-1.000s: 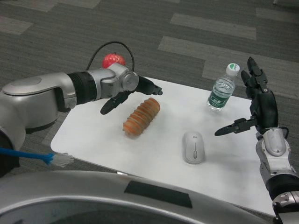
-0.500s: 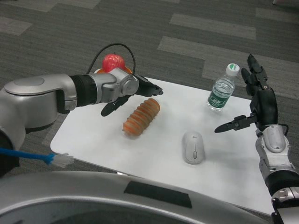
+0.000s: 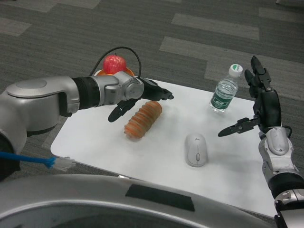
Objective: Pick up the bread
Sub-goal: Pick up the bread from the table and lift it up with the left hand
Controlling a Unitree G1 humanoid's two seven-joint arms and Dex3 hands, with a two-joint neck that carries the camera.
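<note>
The white rounded-corner table (image 3: 156, 166) is seen on grey patterned carpet (image 3: 199, 28). The left hand (image 3: 142, 95) is held over the far-left part of the table, fingers spread wide with nothing in them, one finger low at the left of the bread and others reaching above its far end; contact cannot be told. The right hand (image 3: 259, 107) is raised at the right edge, fingers wide apart, empty. The ridged orange-brown bread loaf (image 3: 143, 118) lies on the table left of centre. The clear plastic water bottle (image 3: 225, 93) stands upright far right. The grey computer mouse (image 3: 196, 149) rests near centre. A red apple (image 3: 114, 63) is seen behind the left wrist.
</note>
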